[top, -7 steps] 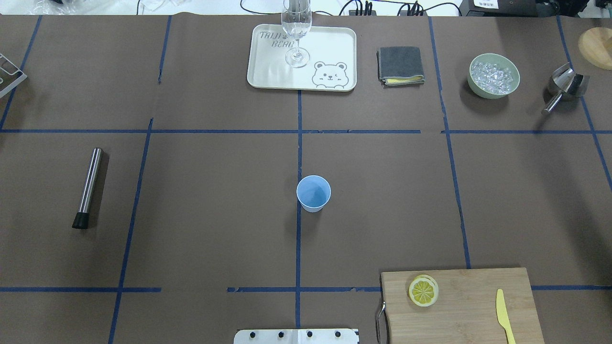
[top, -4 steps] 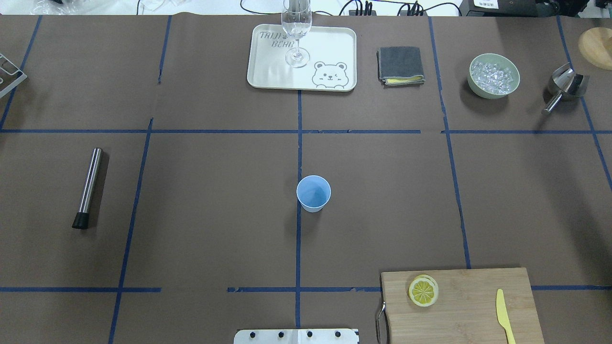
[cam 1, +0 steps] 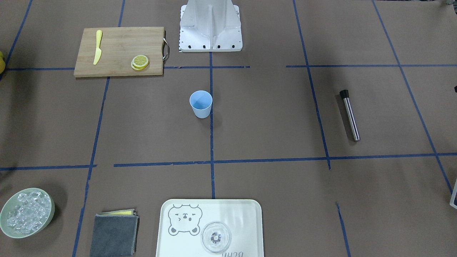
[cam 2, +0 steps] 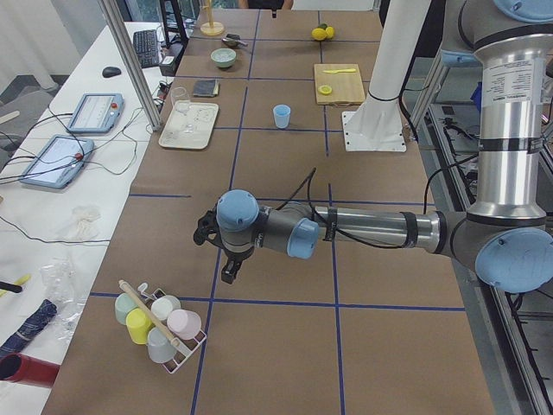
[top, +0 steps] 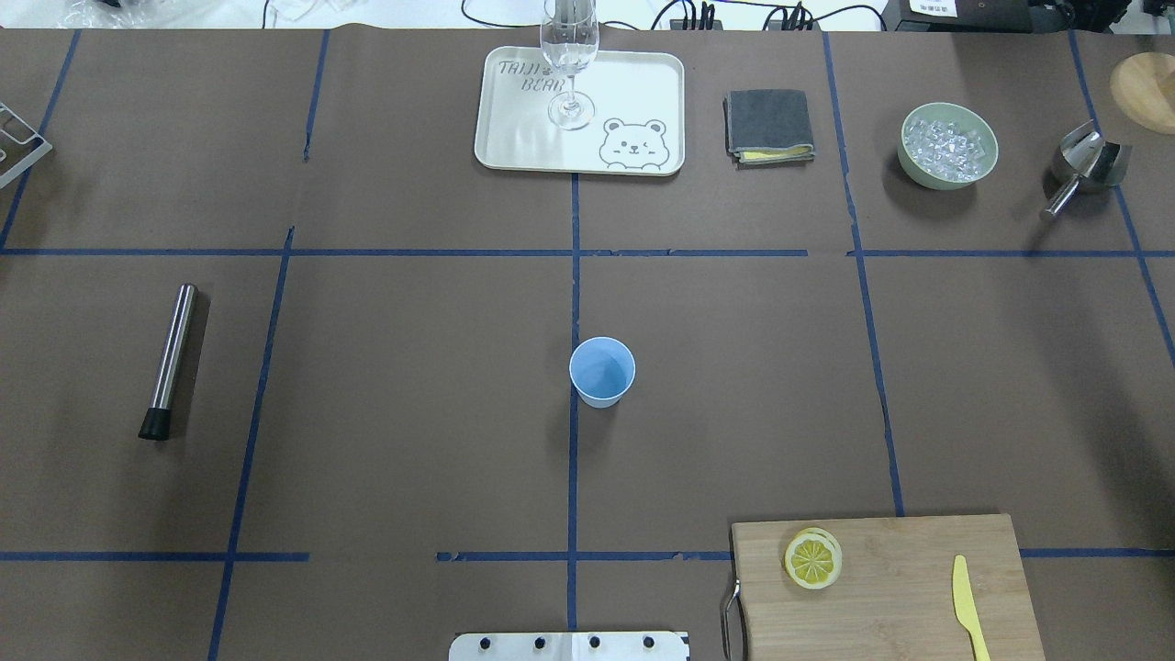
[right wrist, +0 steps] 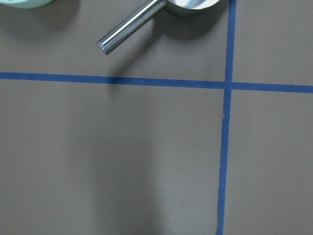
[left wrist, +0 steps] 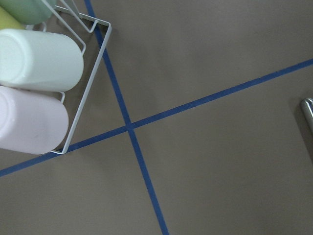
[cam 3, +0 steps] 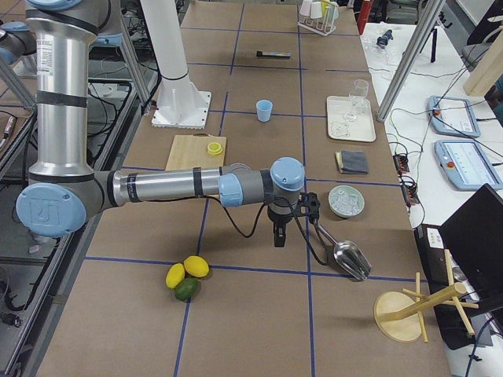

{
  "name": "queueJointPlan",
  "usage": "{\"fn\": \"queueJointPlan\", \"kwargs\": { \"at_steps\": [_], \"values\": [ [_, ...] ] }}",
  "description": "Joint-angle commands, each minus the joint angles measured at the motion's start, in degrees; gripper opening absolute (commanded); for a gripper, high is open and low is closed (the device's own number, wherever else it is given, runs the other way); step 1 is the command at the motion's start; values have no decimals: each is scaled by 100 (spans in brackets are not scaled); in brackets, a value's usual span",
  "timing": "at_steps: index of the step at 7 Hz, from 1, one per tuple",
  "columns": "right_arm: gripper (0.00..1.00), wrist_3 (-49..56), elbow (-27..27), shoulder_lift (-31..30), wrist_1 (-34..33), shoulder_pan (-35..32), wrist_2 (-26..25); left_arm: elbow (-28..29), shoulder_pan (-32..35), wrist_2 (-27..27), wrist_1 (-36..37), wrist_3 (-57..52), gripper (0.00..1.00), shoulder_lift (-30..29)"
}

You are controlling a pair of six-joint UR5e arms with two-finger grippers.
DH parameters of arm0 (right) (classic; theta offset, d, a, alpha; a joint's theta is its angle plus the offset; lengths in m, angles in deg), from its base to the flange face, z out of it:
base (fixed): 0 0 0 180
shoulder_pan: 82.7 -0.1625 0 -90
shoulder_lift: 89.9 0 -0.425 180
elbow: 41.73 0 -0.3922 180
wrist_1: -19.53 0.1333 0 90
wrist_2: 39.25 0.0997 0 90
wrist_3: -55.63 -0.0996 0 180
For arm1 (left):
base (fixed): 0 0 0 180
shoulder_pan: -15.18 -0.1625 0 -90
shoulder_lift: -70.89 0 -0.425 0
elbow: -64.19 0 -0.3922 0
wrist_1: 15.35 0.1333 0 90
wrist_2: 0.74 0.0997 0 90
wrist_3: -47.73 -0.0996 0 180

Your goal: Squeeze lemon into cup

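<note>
The light-blue cup [top: 602, 371] stands upright near the table's middle; it also shows in the front view [cam 1: 201, 103]. Two stacked lemon slices [top: 813, 560] lie on the wooden cutting board [top: 909, 551], near the robot's right side, and show in the front view [cam 1: 140, 62]. Neither gripper shows in the overhead or front views. The left gripper [cam 2: 229, 272] hangs over the table's far left end beside a cup rack; the right gripper [cam 3: 277, 238] hangs over the far right end near a metal scoop. I cannot tell whether either is open or shut.
A yellow plastic knife [top: 966, 606] lies on the board. A tray [top: 643, 83] with a wine glass [top: 570, 64], a grey cloth [top: 769, 124], a green bowl of ice [top: 948, 145], a metal scoop [top: 1088, 165] and a steel muddler [top: 170, 360] lie around the table.
</note>
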Motion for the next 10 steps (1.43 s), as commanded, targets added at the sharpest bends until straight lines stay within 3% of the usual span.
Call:
{"fn": "queueJointPlan", "kwargs": {
  "at_steps": [1,4,6,7,8,9,10],
  "values": [
    [100,-4,0,4,114,276,-5,-34,-908,-42,-536,1747,100,-117],
    [100,-501,-568,13,123,898,39,-35,-1070,-41,-617,2531,100,-144],
    [100,-2612,-1533,4,158,2003,4,-35,-1070,-41,-635,2496,100,-153],
    [100,-3693,-1668,4,854,2609,-179,-35,-1070,-41,-669,2496,100,-153],
    [100,-5009,-1704,-13,1871,3468,-825,-35,-1070,-33,-713,2444,100,-153],
    [100,-5884,-2079,-22,2020,4616,-1954,-35,-1079,-33,-862,2443,100,-145],
    [100,-6110,-2257,-31,2013,5785,-3183,-35,-1079,-33,-915,2452,100,-144]
  ]
}}
